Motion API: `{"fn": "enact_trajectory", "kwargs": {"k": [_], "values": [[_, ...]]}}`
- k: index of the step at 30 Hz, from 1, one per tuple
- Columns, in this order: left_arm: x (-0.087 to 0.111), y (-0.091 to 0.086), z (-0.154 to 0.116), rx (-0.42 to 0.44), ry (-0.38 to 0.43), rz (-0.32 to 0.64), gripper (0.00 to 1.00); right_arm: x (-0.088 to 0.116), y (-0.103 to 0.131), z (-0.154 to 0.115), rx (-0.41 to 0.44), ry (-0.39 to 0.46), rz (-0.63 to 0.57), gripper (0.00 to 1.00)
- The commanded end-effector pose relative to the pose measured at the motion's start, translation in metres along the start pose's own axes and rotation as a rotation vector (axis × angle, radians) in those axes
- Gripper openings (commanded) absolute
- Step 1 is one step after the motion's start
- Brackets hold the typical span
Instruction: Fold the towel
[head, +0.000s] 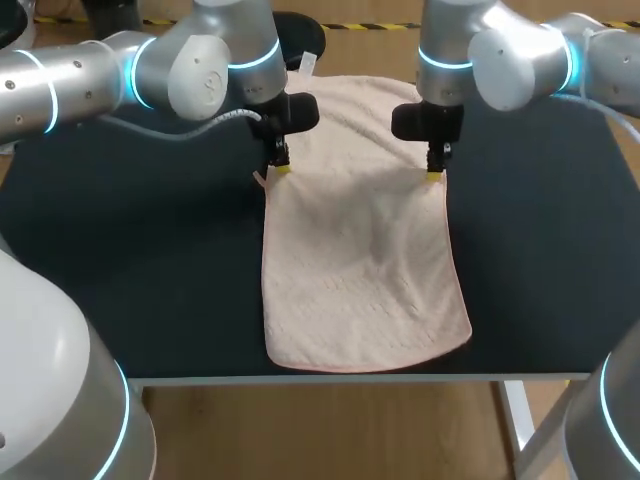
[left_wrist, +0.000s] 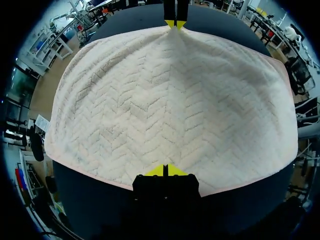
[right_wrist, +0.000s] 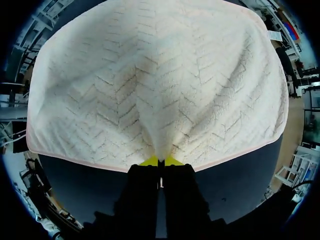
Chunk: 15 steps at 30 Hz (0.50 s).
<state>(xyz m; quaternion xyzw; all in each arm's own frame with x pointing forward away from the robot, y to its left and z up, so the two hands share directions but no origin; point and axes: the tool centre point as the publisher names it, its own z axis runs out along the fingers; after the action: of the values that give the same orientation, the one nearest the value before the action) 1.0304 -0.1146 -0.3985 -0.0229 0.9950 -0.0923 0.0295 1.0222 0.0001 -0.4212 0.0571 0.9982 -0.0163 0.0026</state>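
Our dark counter (head: 150, 280) carries the pale pink towel (head: 360, 270), which lies lengthwise down its middle with the near end at the front edge. Our left pincer (head: 282, 167) is pinched tight on the towel's left edge. Our right pincer (head: 434, 174) is clamped likewise on the right edge, the fabric puckering at its yellow tips.

The pale pink terry towel (head: 360, 280) carries a raised herringbone weave and a pinker hem against the dark navy surface (head: 150, 270).
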Motion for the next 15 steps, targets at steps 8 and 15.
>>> {"fn": "enact_trajectory", "kwargs": {"k": [8,15], "values": [[-0.002,-0.001,-0.074,-0.004,-0.086,-0.005,0.0,-0.003,-0.01,-0.082,-0.028,-0.125,0.001,0.0],[-0.023,-0.005,-0.157,0.001,-0.218,-0.042,0.0,-0.013,-0.008,-0.162,-0.072,-0.216,-0.052,0.0]]}}
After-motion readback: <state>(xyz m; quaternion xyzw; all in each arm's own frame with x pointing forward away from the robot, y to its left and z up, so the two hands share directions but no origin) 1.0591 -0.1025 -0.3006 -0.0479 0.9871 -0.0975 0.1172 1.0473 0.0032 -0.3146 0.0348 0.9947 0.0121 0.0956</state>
